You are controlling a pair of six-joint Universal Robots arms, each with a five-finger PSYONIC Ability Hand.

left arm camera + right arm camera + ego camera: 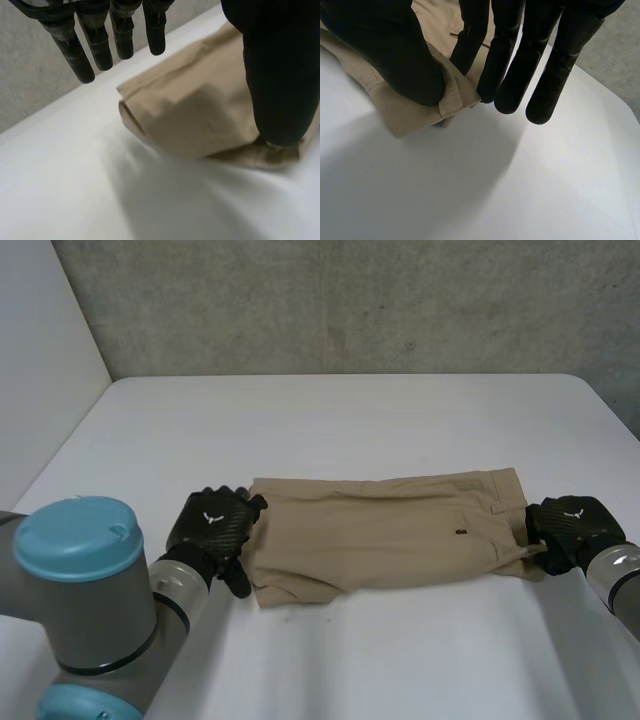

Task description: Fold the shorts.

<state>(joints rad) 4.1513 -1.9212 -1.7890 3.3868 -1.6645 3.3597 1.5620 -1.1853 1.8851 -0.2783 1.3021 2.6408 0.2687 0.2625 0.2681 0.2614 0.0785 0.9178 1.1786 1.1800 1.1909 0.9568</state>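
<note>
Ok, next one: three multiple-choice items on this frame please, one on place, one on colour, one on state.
1. Against the shorts, the left hand and right hand are: A together at one end; B at opposite ends; C far away.
2. The shorts are: A blue; B tan; C black.
3. The shorts are: A lifted; B heaped; C flat on the table.
Answers: B, one hand touches each end; B, the cloth is tan; C, they lie folded flat.
</note>
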